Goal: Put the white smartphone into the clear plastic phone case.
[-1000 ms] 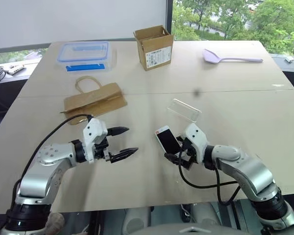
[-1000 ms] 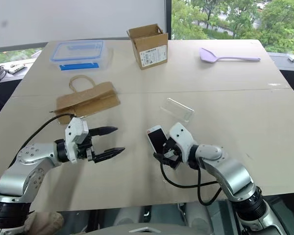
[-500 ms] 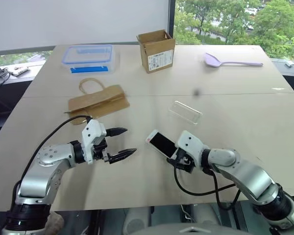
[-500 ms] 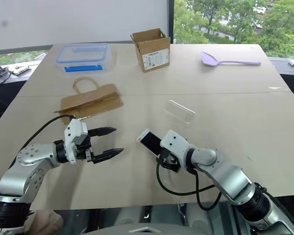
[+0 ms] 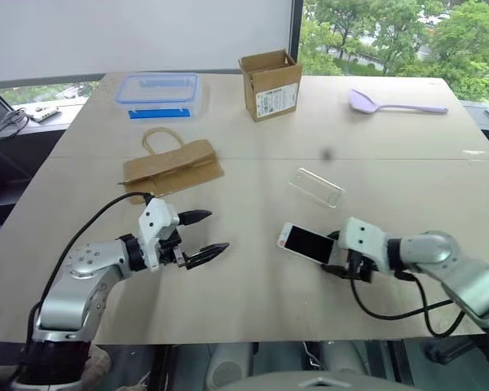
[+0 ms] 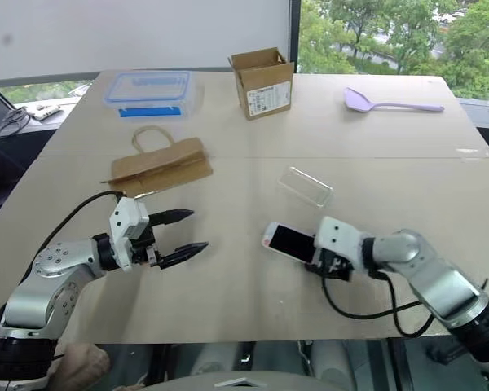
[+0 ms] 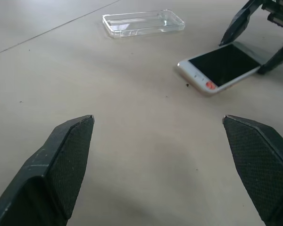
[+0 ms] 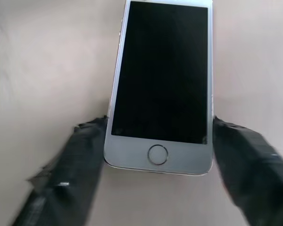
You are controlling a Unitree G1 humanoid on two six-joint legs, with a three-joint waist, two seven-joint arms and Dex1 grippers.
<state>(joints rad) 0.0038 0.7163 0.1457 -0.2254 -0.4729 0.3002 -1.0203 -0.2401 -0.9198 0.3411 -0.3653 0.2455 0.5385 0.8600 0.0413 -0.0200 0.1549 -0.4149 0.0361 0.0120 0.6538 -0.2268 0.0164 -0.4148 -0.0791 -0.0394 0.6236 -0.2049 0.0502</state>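
Clamped the white smartphone [image 5: 307, 243] in the right gripper [image 5: 340, 257], one finger [image 8: 80, 155] on each long edge at the home-button end. Kept screen up. Held that end slightly raised and rested the far end on the table [image 5: 253, 301], probably so the grip stayed on the sides and the back stayed free to drop into the shell. Left the clear plastic phone case [image 5: 315, 187] lying flat on the table, open side up as far as could be told, just beyond the phone and apart from it. Not yet cased.

Kept the left gripper [image 5: 216, 231] empty, fingers wide apart, hovering low over bare table well to the left of the phone and pointed toward it. Likely parked there to steady the case or take a handover; only a guess.

Judged next step: carry the phone over the case, line up the corners, press in. Risk: thin light case sliding away under the push.
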